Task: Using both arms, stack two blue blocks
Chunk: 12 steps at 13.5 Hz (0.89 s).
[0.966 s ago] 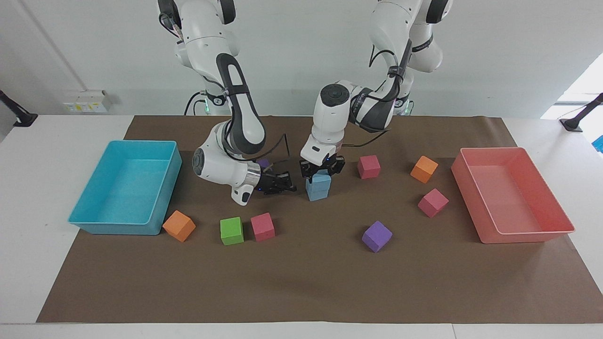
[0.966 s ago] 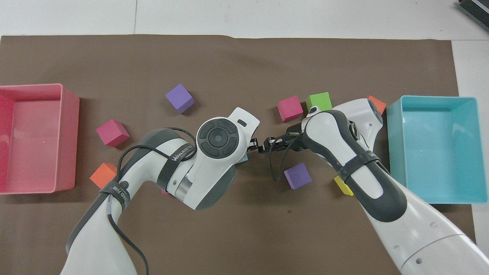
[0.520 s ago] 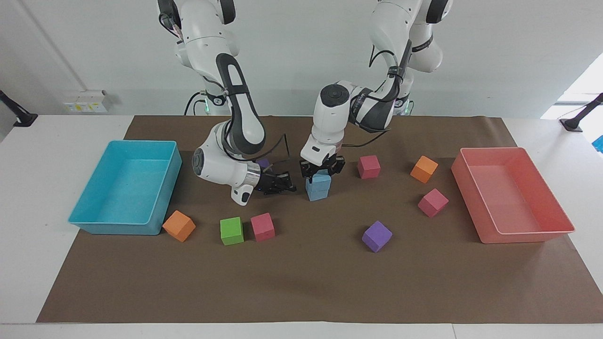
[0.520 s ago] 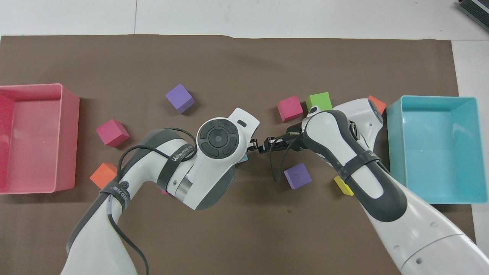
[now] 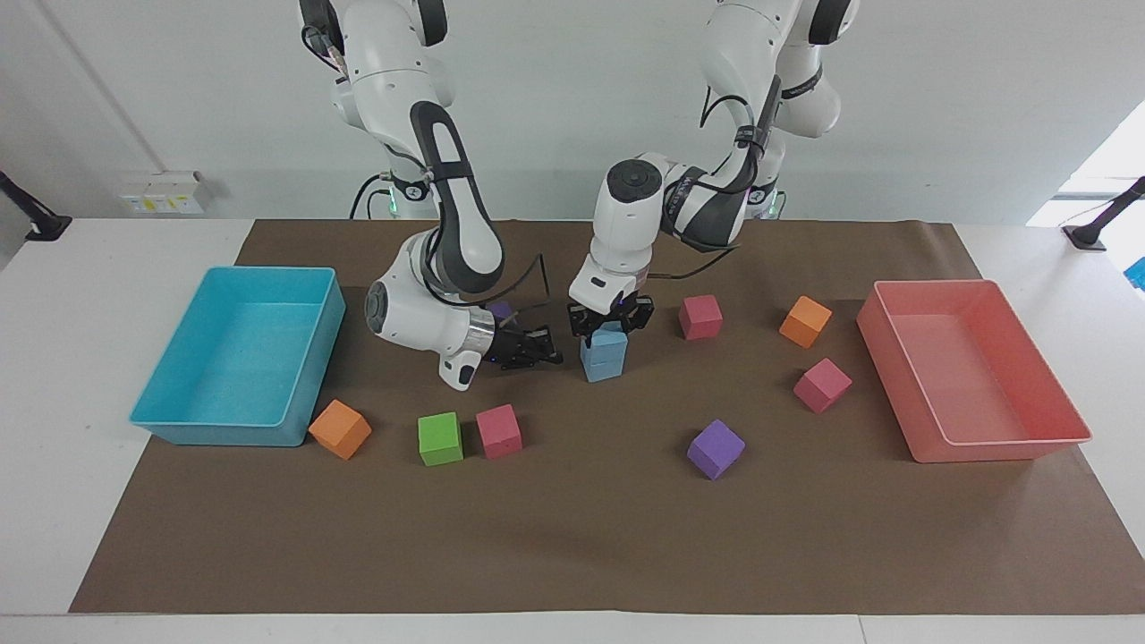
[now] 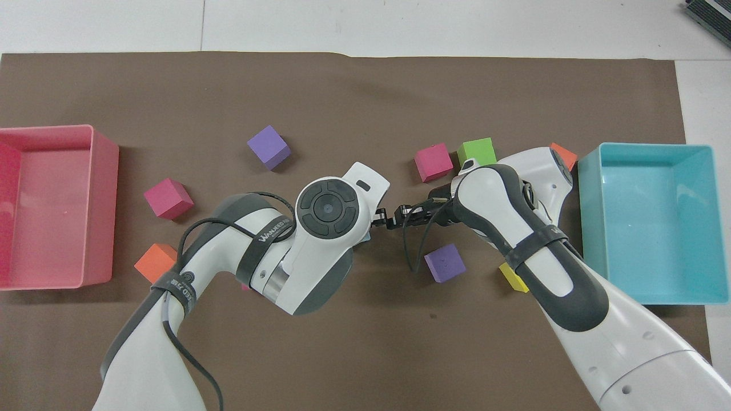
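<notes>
Closest to the robots, a small purple foam cube (image 6: 445, 262) and a small yellow foam cube (image 6: 512, 278) lie on the brown paper sheet (image 5: 572, 537) that covers the white worktop (image 5: 89, 268). A pink foam cube (image 5: 699, 316) and an orange foam cube (image 5: 805, 320) sit toward the left arm's end.

A bit farther out, in the middle of the sheet, stand the two small light-blue foam cubes. The top blue block (image 5: 612, 342) sits on the bottom blue block (image 5: 603, 367). The left gripper (image 5: 606, 331) comes straight down on the stack, and its fingers are pinched on the top blue block. The right gripper (image 5: 547, 351) lies low and sideways just beside the stack. Its tips are squeezed together and it holds nothing.

Farther still, a second pink foam cube (image 5: 821, 385) rests near the big pink plastic tray (image 5: 1002, 443) at the left arm's end. The big light-blue plastic tray (image 5: 215, 429) is at the right arm's end.

Farthest from the robots are a second orange foam cube (image 5: 340, 428), a green foam cube (image 5: 440, 438), a third pink foam cube (image 5: 498, 430) and a second purple foam cube (image 5: 715, 449).
</notes>
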Motion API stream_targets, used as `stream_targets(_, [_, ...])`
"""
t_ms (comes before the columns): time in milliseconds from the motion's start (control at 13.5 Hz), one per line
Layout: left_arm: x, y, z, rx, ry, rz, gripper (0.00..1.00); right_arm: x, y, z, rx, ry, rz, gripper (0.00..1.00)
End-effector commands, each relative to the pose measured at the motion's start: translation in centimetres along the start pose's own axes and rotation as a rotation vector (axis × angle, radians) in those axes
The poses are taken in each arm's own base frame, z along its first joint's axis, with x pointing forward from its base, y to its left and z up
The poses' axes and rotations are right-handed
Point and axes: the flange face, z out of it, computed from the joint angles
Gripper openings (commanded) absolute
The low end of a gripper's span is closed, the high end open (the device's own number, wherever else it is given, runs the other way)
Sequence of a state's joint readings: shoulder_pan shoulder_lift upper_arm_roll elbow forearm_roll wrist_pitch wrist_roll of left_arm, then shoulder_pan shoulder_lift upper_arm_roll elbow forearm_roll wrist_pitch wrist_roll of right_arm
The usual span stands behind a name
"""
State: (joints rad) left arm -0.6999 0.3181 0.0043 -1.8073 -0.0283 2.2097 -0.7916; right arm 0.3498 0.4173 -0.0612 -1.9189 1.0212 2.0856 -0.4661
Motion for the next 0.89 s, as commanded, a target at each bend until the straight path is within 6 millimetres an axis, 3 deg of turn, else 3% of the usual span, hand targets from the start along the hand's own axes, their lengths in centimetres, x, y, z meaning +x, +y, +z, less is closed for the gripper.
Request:
stream_targets(0, [-0.5,-0.1,-0.1,-0.009,0.008,0.000,0.65,-0.3,0.0,-0.4,0.033,0.009,0.013,0.00])
stream_targets(223, [-0.4,-0.2,-0.1,-0.008,0.007,-0.003,0.69,-0.3,0.0,-0.4,0.033,0.009,0.013,0.00])
stream_targets(371, [-0.4,-0.2,-0.2,-0.007,0.006,-0.003,0.93,-0.3,0.0,-0.4,0.033,0.009,0.013,0.00])
stream_targets(446, [-0.4,-0.2,-0.1,-0.007,0.007,-0.003,1.00,-0.3,0.0,-0.4,0.034,0.009,0.014,0.00])
stream_targets(817, [-0.3,0.3,-1.6,-0.025,0.025,0.005,1.00,-0.3,0.0,-0.7,0.043,0.000,0.015,0.00])
